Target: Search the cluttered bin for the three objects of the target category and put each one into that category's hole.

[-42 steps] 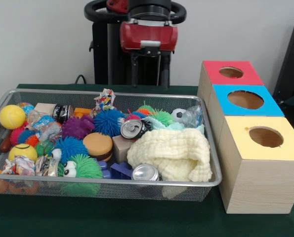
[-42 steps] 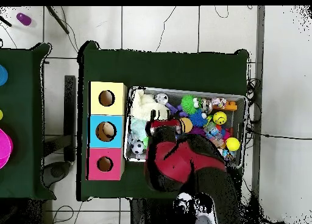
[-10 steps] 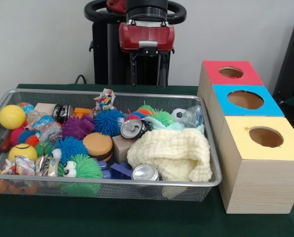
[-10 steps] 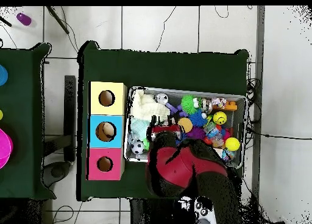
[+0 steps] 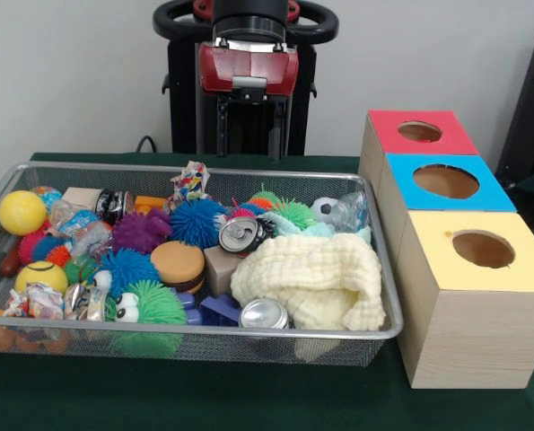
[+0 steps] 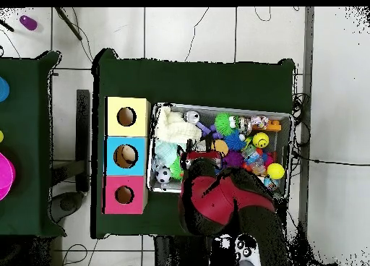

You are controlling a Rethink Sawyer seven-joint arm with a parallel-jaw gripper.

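The wire mesh bin (image 5: 204, 330) fills the left of the table and holds many toys; it also shows in the overhead view (image 6: 286, 120). No plush animal shows; any are hidden in the clutter. The red-surround hole (image 5: 419, 131) is the far one on the wooden box, and in the overhead view (image 6: 124, 194) it lies nearest the robot's base. My gripper (image 5: 249, 126) hangs under the red arm head, above the bin, inside its far rim, with nothing seen in it. In the overhead view the red arm (image 6: 217, 198) covers the bin's edge nearest the base.
A cream knitted cloth (image 5: 311, 278) lies at the bin's right front. Spiky rubber balls (image 5: 195, 220), drink cans (image 5: 265, 314), yellow balls (image 5: 21, 212) and a small football (image 5: 323, 208) crowd the bin. Blue-surround (image 5: 446, 180) and yellow-surround (image 5: 483, 248) holes sit nearer the camera.
The arm head has shifted a little left in the front view. In the overhead view it has drawn back toward the base, uncovering more of the bin.
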